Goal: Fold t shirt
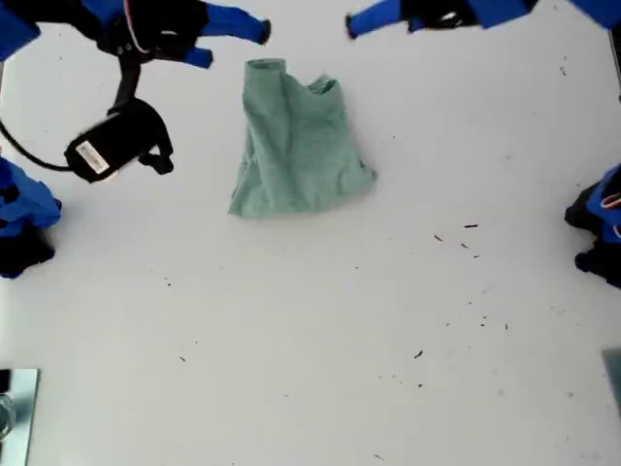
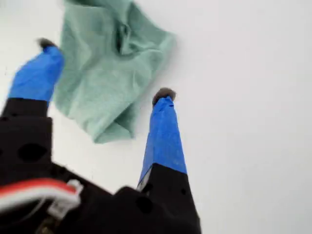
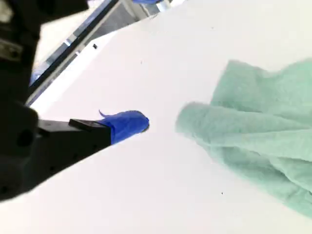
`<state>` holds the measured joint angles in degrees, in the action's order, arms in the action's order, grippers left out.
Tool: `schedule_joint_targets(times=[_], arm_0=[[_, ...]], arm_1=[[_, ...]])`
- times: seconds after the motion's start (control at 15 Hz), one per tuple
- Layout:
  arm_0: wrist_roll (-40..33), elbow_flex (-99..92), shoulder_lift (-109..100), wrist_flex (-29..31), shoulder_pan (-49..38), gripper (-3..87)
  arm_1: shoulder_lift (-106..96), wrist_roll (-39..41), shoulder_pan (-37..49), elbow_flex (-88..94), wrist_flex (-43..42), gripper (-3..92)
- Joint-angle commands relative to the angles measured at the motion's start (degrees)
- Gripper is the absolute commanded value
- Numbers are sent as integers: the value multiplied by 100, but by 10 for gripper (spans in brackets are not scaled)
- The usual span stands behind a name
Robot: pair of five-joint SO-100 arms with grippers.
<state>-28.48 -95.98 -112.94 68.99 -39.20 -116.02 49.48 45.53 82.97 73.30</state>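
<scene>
exterior view, t shirt: the t shirt (image 1: 296, 146) lies bunched on the white table (image 1: 320, 340), near the view's top centre. it is narrow at the top, wider at the bottom hem, and not spread flat.
exterior view, arms: 2 blue-tipped arms reach in along the view's top edge, 1 on each side of the cloth and both clear of it. we cannot match either to a wrist view with confidence.
exterior view, extras: a black module (image 1: 116, 144) on a cable hangs at the view's left, well apart from the cloth.
first wrist view, tool: my first gripper (image 2: 105, 70) is released, with its blue fingers (image 2: 163, 131) spread wide and nothing between them. the crumpled cloth sits just past the tips, which we read as lining up on an edge to pinch.
second wrist view, tool: only 1 blue finger of my second gripper (image 3: 127, 126) shows, so we cannot tell whether it is released or clenched. it points at a rolled fold and stays short of it.
stage: we judge the fold not yet begun, because the cloth needs flattening first.
</scene>
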Motion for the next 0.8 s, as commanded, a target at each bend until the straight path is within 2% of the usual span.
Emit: schedule_joint_targets(times=[0.0,0.13,0.27,0.33,0.4,0.47,0.53,0.6,0.67,0.73], arm_0=[[62,-1274,-1441,-378,18,355],[325,-2839,-2593,-800,220,337],[844,-4623,-4025,-1380,826,297],[1266,-5405,-4676,-1512,1213,259],[1802,-6152,-5396,-1661,1696,162],[2241,-7058,-6451,-1960,2162,120],[2646,-8024,-7787,-2021,2531,120],[2909,-8842,-9413,-1679,2909,110],[3094,-8965,-9088,-1661,3085,119],[3173,-8982,-9308,-1107,3146,121]], arm_1=[[-2364,-422,580,2013,-492,296],[-4245,-571,527,3894,-694,309],[-5941,-932,-44,5590,-659,309],[-6987,-1222,-413,6583,-580,302],[-8235,-1608,-800,7567,-237,282],[-8525,-1978,-1178,8139,97,272],[-8490,-2118,-1433,8552,141,262],[-8499,-2320,-1450,8938,132,249],[-8499,-2812,-1143,9483,97,246],[-8358,-3032,-1046,9519,272,246]])
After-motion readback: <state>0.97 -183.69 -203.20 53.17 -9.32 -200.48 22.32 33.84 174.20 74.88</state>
